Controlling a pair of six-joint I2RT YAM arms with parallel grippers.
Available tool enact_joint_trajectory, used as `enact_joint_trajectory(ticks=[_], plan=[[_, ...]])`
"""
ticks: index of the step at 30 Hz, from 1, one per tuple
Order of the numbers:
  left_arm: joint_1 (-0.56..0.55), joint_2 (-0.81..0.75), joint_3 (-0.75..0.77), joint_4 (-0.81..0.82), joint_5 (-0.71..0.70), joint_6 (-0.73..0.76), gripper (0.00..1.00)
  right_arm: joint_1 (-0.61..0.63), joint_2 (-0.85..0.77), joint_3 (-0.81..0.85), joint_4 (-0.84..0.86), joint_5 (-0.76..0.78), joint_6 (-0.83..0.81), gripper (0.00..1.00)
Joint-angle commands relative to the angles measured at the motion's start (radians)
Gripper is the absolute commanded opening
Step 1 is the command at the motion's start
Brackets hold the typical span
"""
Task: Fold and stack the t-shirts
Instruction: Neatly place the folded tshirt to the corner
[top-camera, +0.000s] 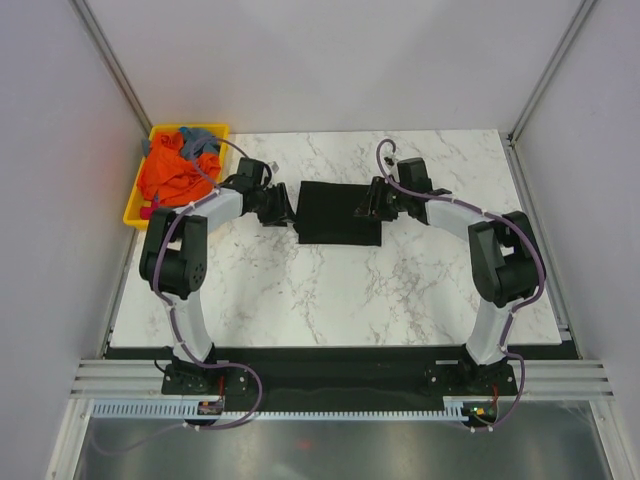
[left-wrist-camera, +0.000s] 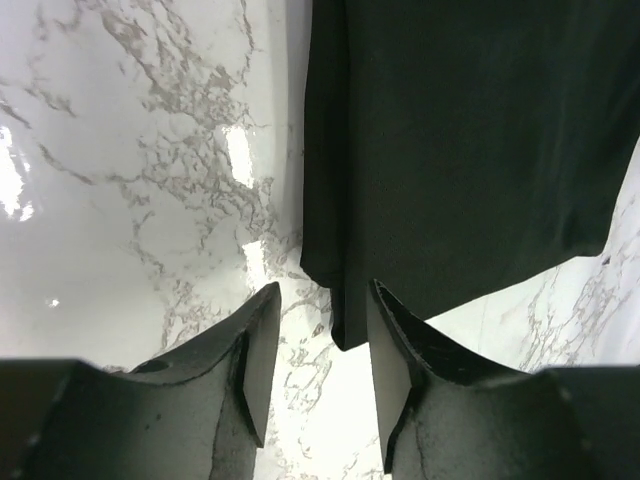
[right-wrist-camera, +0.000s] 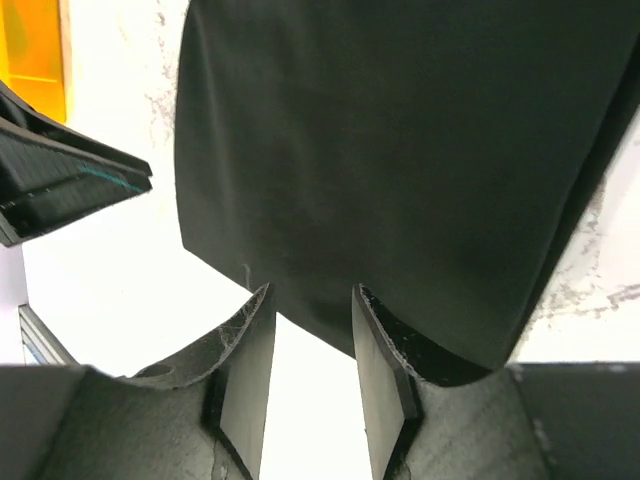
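Two grippers, jaws apart on both, nothing clamped. The left gripper (left-wrist-camera: 322, 295) sits at the left edge of the folded black t-shirt (top-camera: 338, 212), and the right gripper (right-wrist-camera: 312, 295) at its right edge. Shirt lies flat on the marble table (top-camera: 350, 290). Left of it, the orange t-shirt (top-camera: 168, 175) and grey-blue t-shirt (top-camera: 200, 140) are heaped in the yellow tray (top-camera: 135, 212).

Top camera overhead, looking down on everything; both wrist cameras close and low, facing black t-shirt (left-wrist-camera: 460, 150) from opposite edges.
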Motion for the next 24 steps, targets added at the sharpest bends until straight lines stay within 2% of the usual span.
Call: enact_joint_trajectory(ticks=[1,8,13,18,24], plan=[[-0.004,0.012,-0.013,0.113,0.074,-0.027,0.49,-0.021,-0.015,0.025,-0.019,0.033,-0.020,0.46],[-0.009,0.028,-0.083,0.264,0.103,-0.017,0.53,-0.056,-0.022,0.010,-0.045,0.054,-0.059,0.47],[-0.012,0.076,-0.077,0.268,0.131,-0.033,0.50,-0.073,-0.022,-0.003,-0.044,0.062,-0.063,0.47],[-0.012,0.053,-0.094,0.257,0.152,-0.061,0.48,-0.081,-0.013,-0.009,-0.041,0.068,-0.066,0.46],[-0.012,0.056,-0.062,0.168,0.214,-0.135,0.44,-0.086,-0.012,-0.027,-0.027,0.079,-0.063,0.46]])
